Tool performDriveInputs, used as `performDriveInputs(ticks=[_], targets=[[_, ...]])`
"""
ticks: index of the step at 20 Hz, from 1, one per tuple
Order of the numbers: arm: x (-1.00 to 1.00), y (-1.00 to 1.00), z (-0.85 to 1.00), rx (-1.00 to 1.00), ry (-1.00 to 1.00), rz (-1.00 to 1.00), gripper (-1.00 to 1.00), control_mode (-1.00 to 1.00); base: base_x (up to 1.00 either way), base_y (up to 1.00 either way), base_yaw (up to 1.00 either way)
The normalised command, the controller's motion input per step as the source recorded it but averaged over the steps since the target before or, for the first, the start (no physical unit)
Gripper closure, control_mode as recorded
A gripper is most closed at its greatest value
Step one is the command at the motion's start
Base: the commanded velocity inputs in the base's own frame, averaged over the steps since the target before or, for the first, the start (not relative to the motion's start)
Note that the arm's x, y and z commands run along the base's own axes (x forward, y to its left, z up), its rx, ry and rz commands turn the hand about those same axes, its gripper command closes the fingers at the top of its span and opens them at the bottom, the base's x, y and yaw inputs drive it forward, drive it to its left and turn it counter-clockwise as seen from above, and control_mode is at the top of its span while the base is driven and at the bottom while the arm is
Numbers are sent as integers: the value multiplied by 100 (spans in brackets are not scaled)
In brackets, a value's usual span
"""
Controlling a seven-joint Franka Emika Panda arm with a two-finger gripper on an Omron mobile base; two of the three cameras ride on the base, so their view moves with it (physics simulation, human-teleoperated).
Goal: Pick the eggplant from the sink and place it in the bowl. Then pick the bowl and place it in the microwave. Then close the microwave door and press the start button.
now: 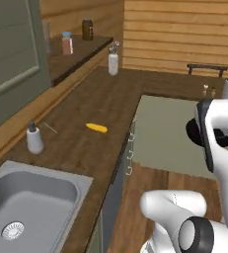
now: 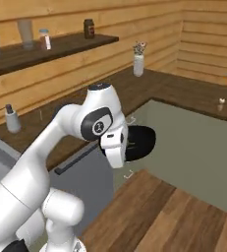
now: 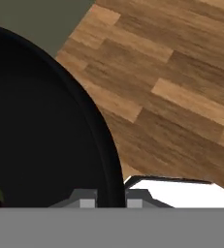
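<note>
One black bowl (image 2: 140,142) hangs in the air over the wooden floor (image 2: 174,211), held up by our gripper (image 3: 111,197). In the hand view our two finger tips are pinched tight on the bowl's rim, one on the inside and one on the outside. A little bit of green peeks out at the bottom left inside the bowl there; it may be the stem end of the eggplant, but we cannot tell for sure.

In the left base view the bowl shows as a dark shape just behind our white arm, on the right. The sink (image 1: 36,197) is near us on the left, and we see its round drain (image 1: 12,230). A small soap bottle (image 1: 34,140) stands on the counter (image 1: 95,104) just past the sink. A yellow thing (image 1: 96,128) lies on the counter farther right. A white vase (image 1: 113,62) stands far back in the corner. Two jars (image 1: 67,43) sit on the shelf (image 1: 81,49) at the far left.
</note>
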Motion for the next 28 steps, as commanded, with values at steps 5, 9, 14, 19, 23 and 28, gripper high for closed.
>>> performDriveInputs(ticks=[5,9,14,19,23,28], targets=[[0,0,0,0,0,0,100,100,0,-68,-76],[0,0,0,0,0,0,100,100,0,-89,-71],[0,0,0,0,0,0,100,100,2,-97,-68],[0,0,0,0,0,0,100,100,14,-75,-66],[0,0,0,0,0,0,100,100,17,-50,-63],[0,0,0,0,0,0,100,100,29,-35,-57]])
